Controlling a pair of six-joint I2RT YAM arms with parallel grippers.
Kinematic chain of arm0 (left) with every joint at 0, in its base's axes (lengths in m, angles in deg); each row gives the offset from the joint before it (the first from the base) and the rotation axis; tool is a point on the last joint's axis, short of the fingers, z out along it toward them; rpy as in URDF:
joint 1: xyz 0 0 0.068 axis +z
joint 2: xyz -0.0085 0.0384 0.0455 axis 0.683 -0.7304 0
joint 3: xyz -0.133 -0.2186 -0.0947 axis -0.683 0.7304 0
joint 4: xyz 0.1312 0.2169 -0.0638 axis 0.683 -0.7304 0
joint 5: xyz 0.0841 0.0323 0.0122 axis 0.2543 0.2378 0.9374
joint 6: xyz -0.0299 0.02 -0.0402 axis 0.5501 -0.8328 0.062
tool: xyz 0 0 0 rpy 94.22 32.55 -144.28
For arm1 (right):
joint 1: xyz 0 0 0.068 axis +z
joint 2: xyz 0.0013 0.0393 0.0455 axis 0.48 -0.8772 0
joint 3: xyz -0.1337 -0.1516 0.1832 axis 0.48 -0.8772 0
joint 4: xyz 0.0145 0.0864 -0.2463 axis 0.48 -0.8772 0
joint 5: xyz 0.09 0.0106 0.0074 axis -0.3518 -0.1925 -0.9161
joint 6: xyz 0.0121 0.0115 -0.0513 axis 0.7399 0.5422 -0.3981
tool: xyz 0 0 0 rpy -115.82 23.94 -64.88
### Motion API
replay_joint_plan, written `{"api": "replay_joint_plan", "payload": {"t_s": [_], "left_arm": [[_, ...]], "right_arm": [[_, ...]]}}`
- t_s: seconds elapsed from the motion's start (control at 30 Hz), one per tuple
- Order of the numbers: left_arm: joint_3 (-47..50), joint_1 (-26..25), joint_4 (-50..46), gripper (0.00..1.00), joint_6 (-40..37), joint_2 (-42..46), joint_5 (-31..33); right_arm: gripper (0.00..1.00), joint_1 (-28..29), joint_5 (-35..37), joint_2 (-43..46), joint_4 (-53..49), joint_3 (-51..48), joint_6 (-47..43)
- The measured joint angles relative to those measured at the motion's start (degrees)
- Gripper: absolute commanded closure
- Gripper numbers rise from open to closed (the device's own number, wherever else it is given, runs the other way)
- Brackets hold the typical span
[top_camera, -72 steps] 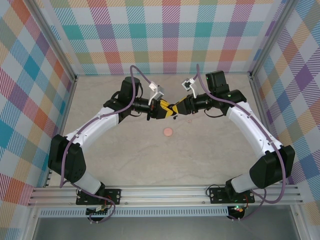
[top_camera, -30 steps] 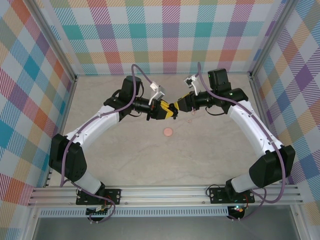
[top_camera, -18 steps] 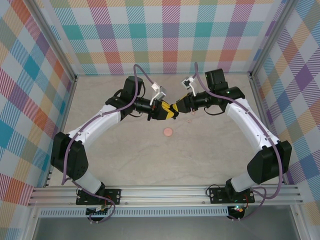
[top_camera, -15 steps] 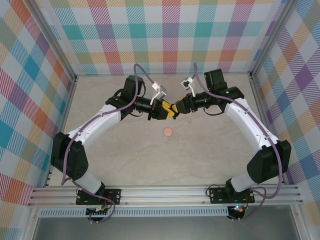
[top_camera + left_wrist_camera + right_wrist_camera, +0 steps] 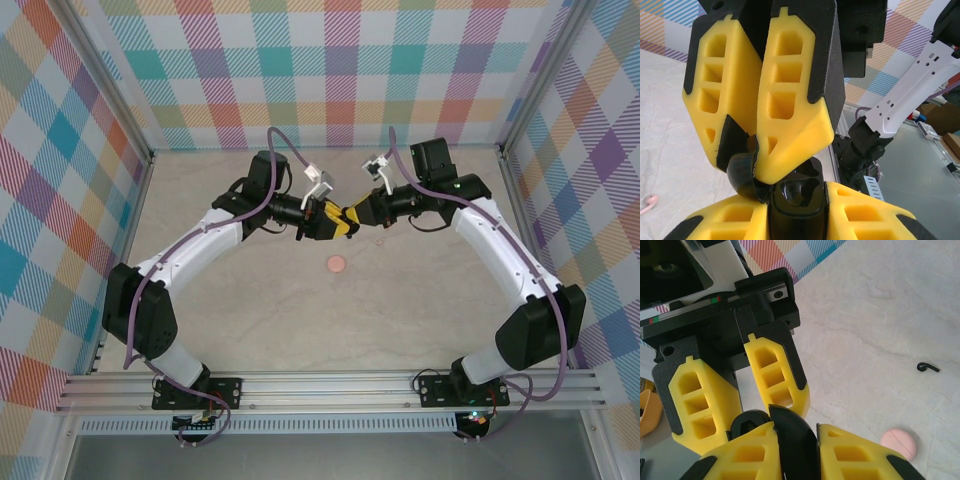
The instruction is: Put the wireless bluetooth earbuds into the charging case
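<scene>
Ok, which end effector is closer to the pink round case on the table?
Left, narrowly. The left end effector is just beyond the pink round case; the right end effector meets it on the black case, a little farther back and right.

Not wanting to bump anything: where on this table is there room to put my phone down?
The widest bare patch of table lies between the left arm and right arm, nearer than the pink case. The far-left corner behind the left arm also looks bare. It is crowded mid-table, where the left gripper and right gripper clamp a black case.
</scene>
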Motion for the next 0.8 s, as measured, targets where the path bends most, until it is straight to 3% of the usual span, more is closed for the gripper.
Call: {"api": "replay_joint_plan", "payload": {"t_s": [0.3,0.6,0.8], "left_arm": [[-0.17,-0.61,0.85,0.61,0.15,0.07,-0.42],[-0.17,-0.96,2.19,0.66,0.76,0.13,-0.59],[-0.2,-1.05,2.54,0.76,1.92,0.11,-1.6]], "right_arm": [[0.87,-0.13,-0.07,0.74,1.01,-0.02,1.77],[0.86,-0.17,-0.48,1.38,1.53,-0.02,2.12],[0.85,-0.17,-0.96,1.95,1.46,-0.02,0.87]]}}
